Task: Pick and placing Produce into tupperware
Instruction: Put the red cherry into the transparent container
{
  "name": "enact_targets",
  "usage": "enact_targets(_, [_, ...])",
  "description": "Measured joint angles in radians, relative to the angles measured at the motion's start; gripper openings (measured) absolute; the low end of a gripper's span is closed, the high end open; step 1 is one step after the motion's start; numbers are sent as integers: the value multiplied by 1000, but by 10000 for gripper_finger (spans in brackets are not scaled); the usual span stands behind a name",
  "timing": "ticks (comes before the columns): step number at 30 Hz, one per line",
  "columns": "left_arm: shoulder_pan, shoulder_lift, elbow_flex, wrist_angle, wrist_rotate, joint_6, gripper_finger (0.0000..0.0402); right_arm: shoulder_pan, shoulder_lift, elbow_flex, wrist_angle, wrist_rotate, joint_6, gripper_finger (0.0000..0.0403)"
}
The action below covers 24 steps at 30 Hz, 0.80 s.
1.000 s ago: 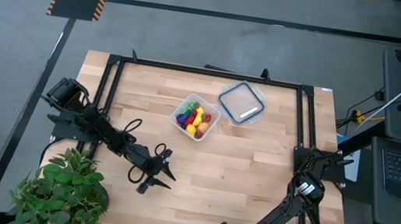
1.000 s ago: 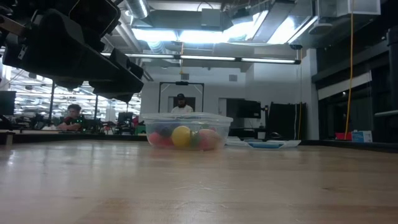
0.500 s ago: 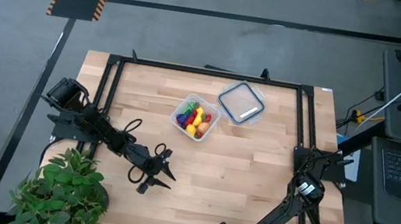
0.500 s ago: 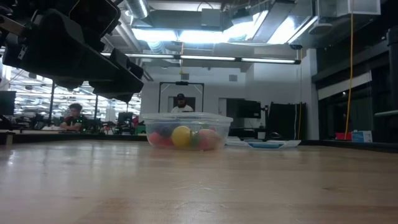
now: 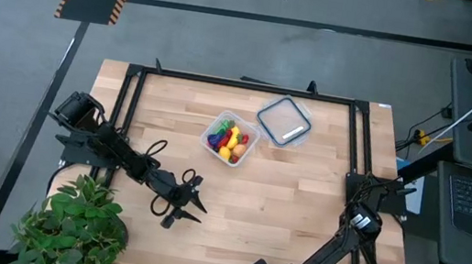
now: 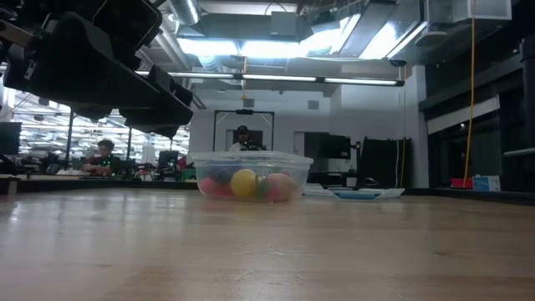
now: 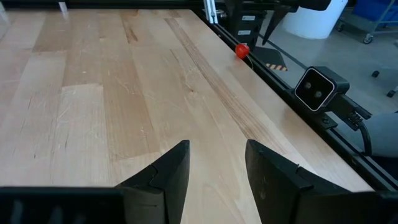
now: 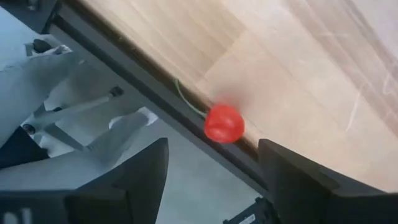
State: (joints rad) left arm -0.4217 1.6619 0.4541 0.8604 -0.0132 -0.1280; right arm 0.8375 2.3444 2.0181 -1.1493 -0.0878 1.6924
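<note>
Your right claw (image 8: 211, 180) hung wide, empty, over red cherry (image 8: 224, 122) at worktop (image 5: 283, 194) edge by rail. Left claw (image 5: 191, 197) open, idle mid-worktop. Tub (image 5: 231, 139) held rest of produce (image 6: 243, 183). Risk: clumsy pinch could have knocked cherry off edge.
</note>
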Motion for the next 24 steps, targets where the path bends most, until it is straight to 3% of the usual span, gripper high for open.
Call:
enact_targets(5, [0, 0, 0, 0, 0, 0, 149, 0, 0, 0, 17, -43, 1, 249])
enact_targets(24, [0, 0, 0, -1, 0, 0, 149, -1, 7, -6, 18, -36, 1, 249])
